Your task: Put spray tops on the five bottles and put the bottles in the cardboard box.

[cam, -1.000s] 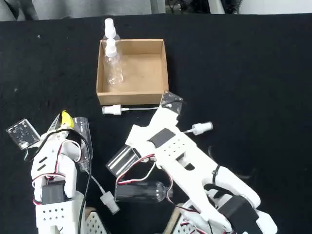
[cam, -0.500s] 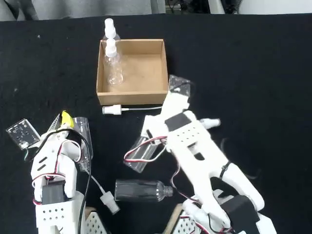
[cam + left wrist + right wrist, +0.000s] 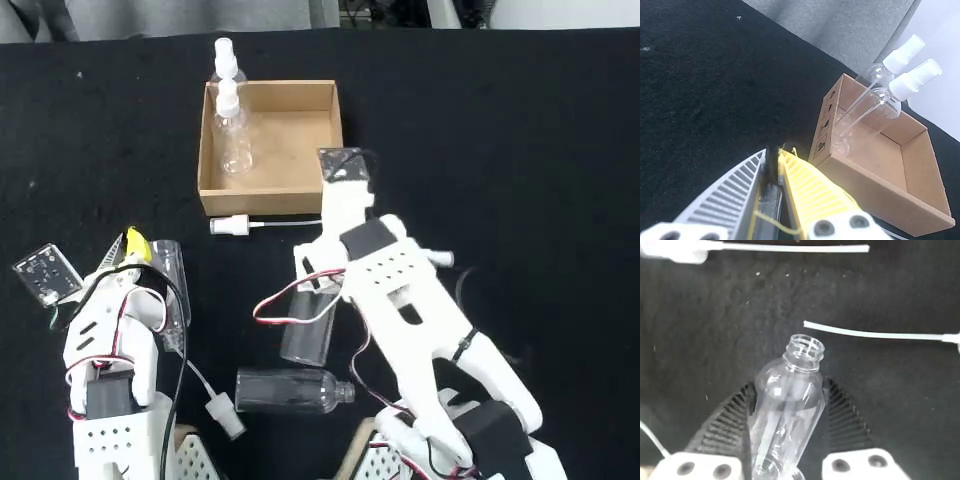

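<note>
High view: the open bottle [image 3: 305,340] is mid-worktop, between the cardboard box [image 3: 270,203] and the near edge. Left wrist view: the left gripper [image 3: 773,151] has its fingers together. Right wrist view: the right gripper [image 3: 787,387] clamps it, long axis along the fingers. Its mouth points outward, toward a spray top's tube [image 3: 875,333] lying crosswise just beyond.

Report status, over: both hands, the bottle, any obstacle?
Right hand shut on an uncapped bottle. Left hand shut. Loose spray top lies in front of the box. A second bare bottle lies on the table.
</note>
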